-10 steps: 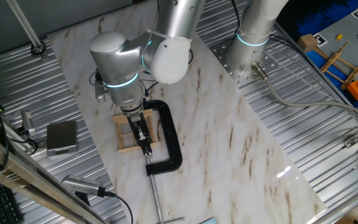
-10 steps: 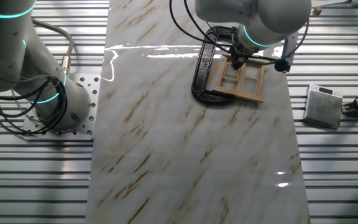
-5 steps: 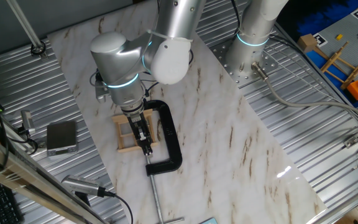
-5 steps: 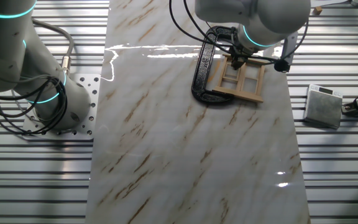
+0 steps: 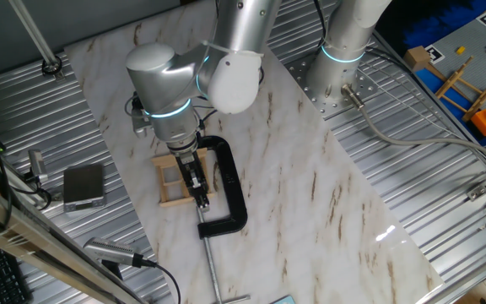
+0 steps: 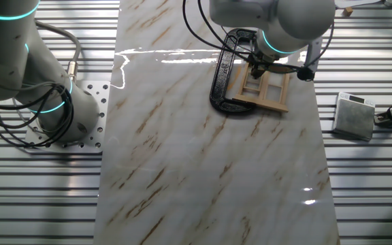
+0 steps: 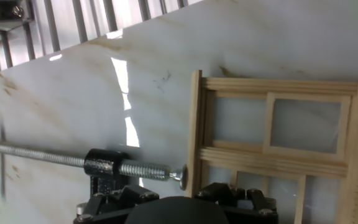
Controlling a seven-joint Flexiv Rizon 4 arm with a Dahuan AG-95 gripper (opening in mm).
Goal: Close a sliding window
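Observation:
The sliding window (image 5: pixel 172 179) is a small light-wood frame lying flat on the marble board, held in a black C-clamp (image 5: pixel 231 191). My gripper (image 5: pixel 199 198) points down at the frame's edge, by the clamp screw's tip, and its fingers are in view. From the other side the gripper (image 6: pixel 257 68) sits over the window (image 6: pixel 269 90) at the edge nearest the clamp (image 6: pixel 218 83). The hand view shows the window (image 7: pixel 272 155) with its crossbars, the clamp screw (image 7: pixel 55 157) pressing its left rail, and the gripper's dark body (image 7: pixel 179 208) and fingers at the bottom edge.
A grey box (image 5: pixel 83 186) lies on the ribbed metal table left of the board. A second arm's base (image 5: pixel 344 63) stands at the board's far side. Coloured toy parts (image 5: pixel 475 80) sit at the far right. Cables run along the table edges.
The arm's wrist has shifted slightly toward the clamp side of the window. The window frame and clamp look unmoved.

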